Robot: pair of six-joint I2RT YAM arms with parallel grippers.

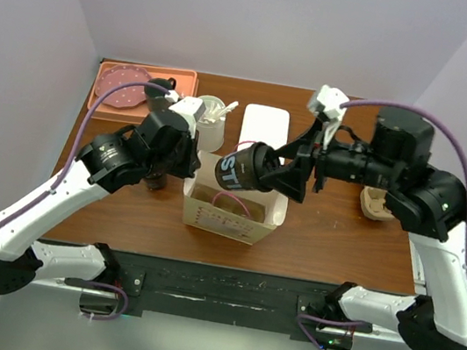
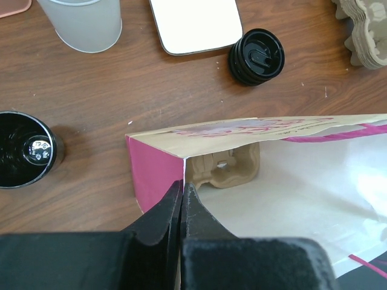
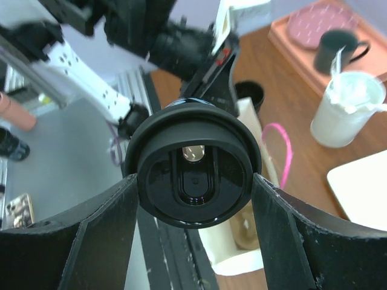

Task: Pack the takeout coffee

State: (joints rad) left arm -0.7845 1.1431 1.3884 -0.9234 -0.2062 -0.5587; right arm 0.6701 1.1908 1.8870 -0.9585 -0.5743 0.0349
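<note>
Over table [image 1: 331,235], cup [image 1: 232,170] in right hand [image 1: 265,169]

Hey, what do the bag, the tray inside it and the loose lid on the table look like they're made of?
Bag: paper, matte, going by its crisp folds and printed pink side.
Tray: likely moulded pulp, dull tan with soft, rough-looking contours.
Lid: probably plastic, black and glossy, with sharp moulded ridges.
</note>
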